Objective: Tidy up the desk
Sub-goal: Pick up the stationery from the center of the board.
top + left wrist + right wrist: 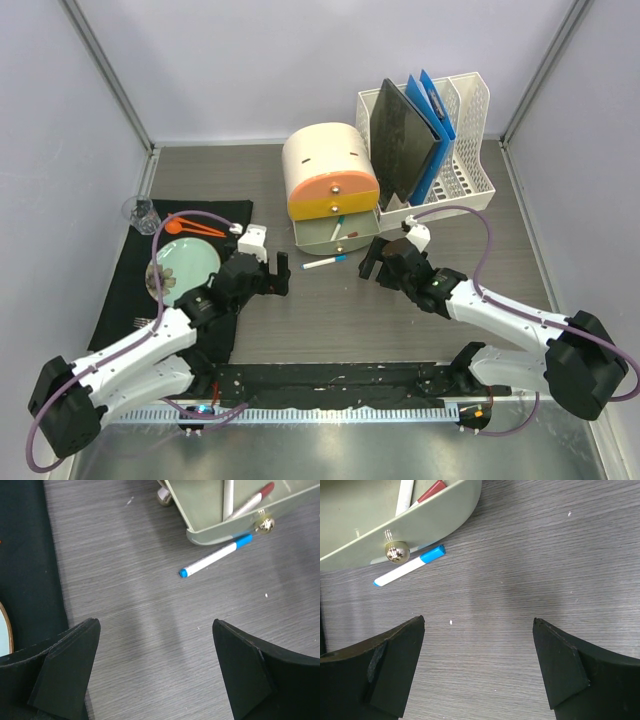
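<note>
From above: the tabletop [330,320] spreads beneath my left jaws and right jaws, both apart, empty, flanking the pen [324,263]; left wrist: a crooked pinch could roll it under the open drawer [220,525]; right wrist: if both arms reach in, they may collide.

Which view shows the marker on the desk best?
Left wrist: the marker lies whole and sharp beside the drawer. Right wrist shows it too, close under the drawer knob. Top view shows it tiny.
</note>
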